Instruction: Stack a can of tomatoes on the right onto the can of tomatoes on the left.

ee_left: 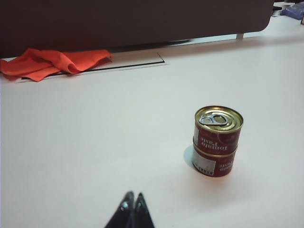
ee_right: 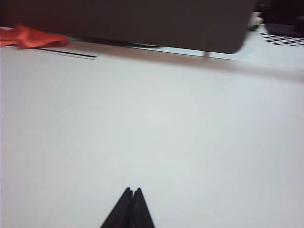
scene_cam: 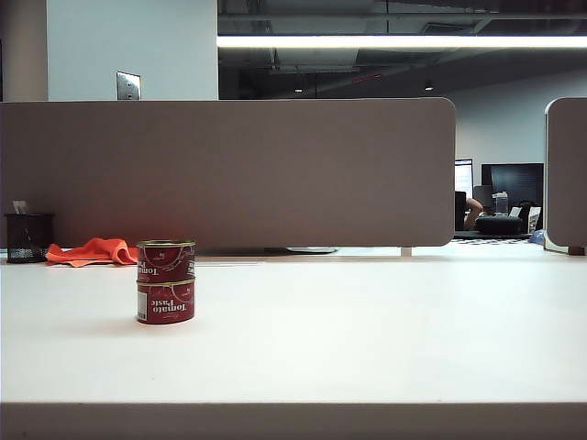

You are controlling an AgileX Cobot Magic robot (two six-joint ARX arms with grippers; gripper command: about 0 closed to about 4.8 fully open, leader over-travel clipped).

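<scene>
We see the top can (ee_left: 218, 129) sitting straight up on the bottom can (ee_left: 213, 164) on the left of the surface (scene_cam: 367, 330), nearer our left pincer (ee_left: 133, 199) than our right pincer (ee_right: 132, 192), both pinched shut and empty.

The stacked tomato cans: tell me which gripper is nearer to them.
Left. The left gripper, shut, hangs over the table with the stacked tomato cans close ahead. The right gripper, also shut, faces bare table, no cans in view.
</scene>
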